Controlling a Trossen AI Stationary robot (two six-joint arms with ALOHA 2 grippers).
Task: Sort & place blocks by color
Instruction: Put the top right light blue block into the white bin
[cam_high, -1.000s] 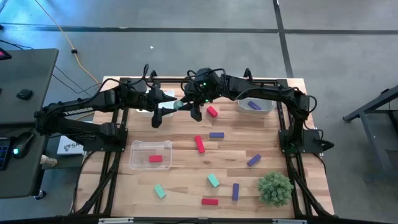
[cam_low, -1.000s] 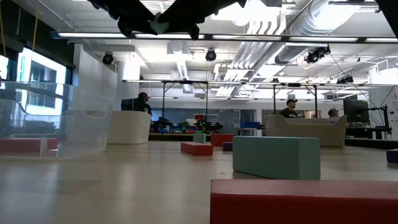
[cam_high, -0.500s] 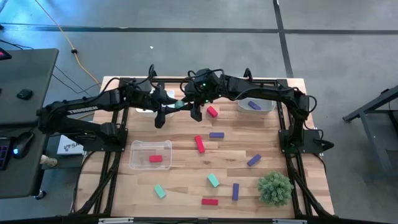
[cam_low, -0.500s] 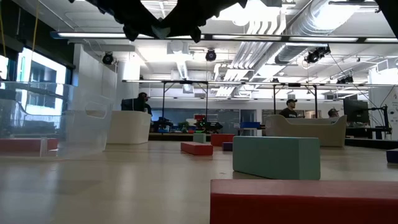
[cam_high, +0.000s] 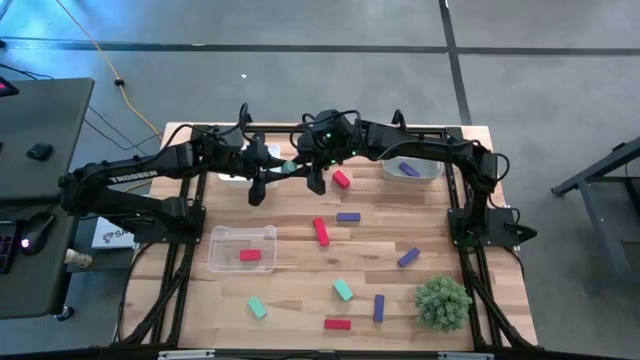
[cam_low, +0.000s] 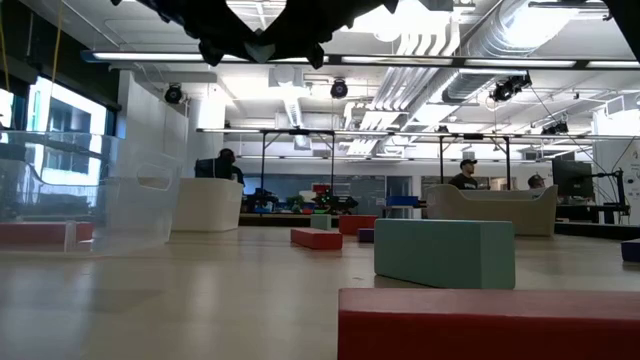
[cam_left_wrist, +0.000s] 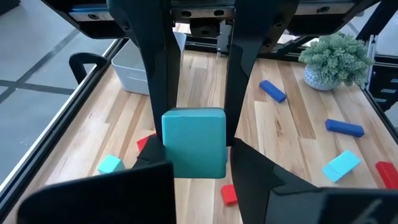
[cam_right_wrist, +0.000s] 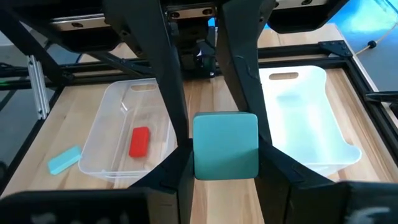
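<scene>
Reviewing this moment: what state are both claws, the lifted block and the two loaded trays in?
left claw: shut on the teal block.
right claw: shut on the teal block's other end.
teal block: held in the air by both claws.
clear tray: holds one red block.
far tray: holds one purple block.

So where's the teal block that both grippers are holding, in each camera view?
High view: teal block mid-air between left gripper and right gripper.
Low view: top edge.
Left wrist view: centre.
Right wrist view: centre.
Shared landmark: clear tray holding a red block.
</scene>
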